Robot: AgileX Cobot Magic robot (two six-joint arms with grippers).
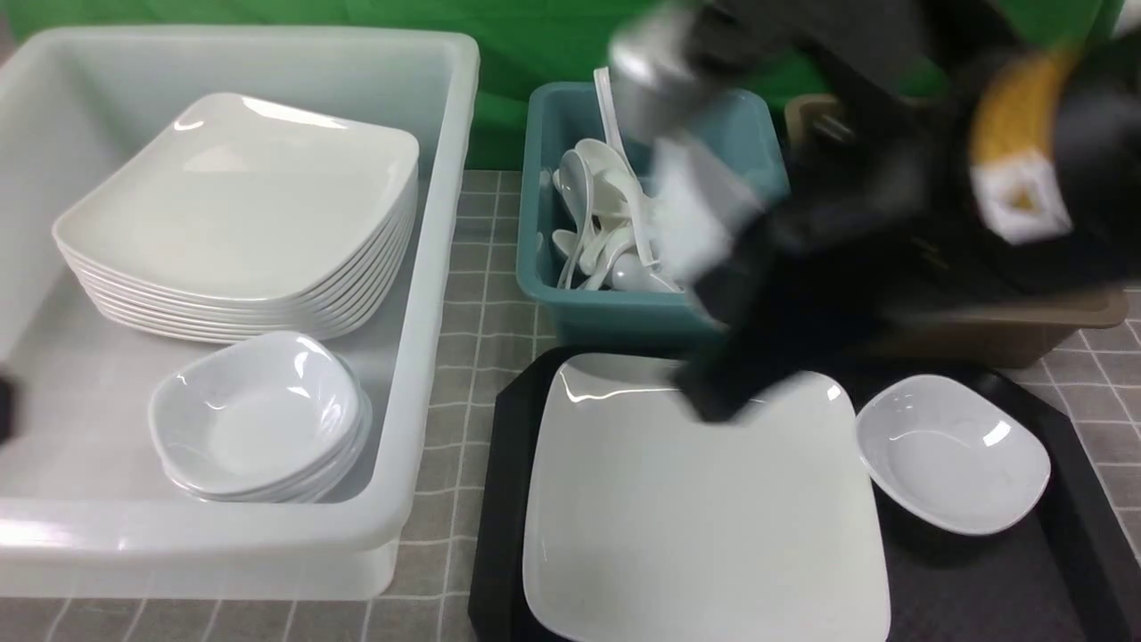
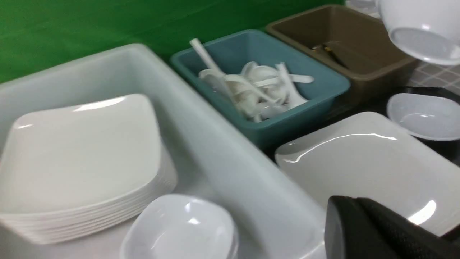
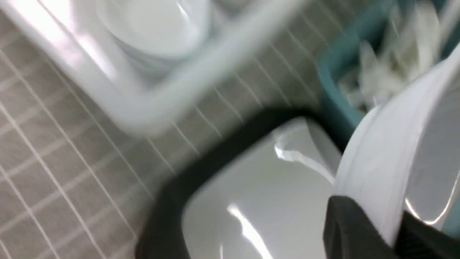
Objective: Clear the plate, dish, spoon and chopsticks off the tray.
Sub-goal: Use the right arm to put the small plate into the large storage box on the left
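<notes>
The right gripper [image 3: 390,232] looks clamped on the rim of a small white dish [image 2: 420,28], held in the air above the tray's far side. The blur is heavy, so I'd call that likely rather than certain. On the tray [image 1: 497,499] itself sit the big plate [image 1: 695,517], filling its left part, and a second dish [image 1: 954,455] just beside the plate, toward the tray's right. No spoon or chopsticks show on the visible part of the tray. The teal tub [image 1: 624,316] just behind the tray is full of white spoons. Of the left gripper [image 2: 373,230] only a dark finger shows, off the tray's left side, and it is shut on nothing.

The job now, I'd say, is taking the lifted dish to the dish stack [image 1: 258,419] in the white tub [image 1: 437,267] left of the tray. Doing it well means a firm pinch on that glossy rim, crossing high enough to clear the tub wall, and keeping the dish level. It should come down square over the stack so it nests, with the release only once it is seated.
</notes>
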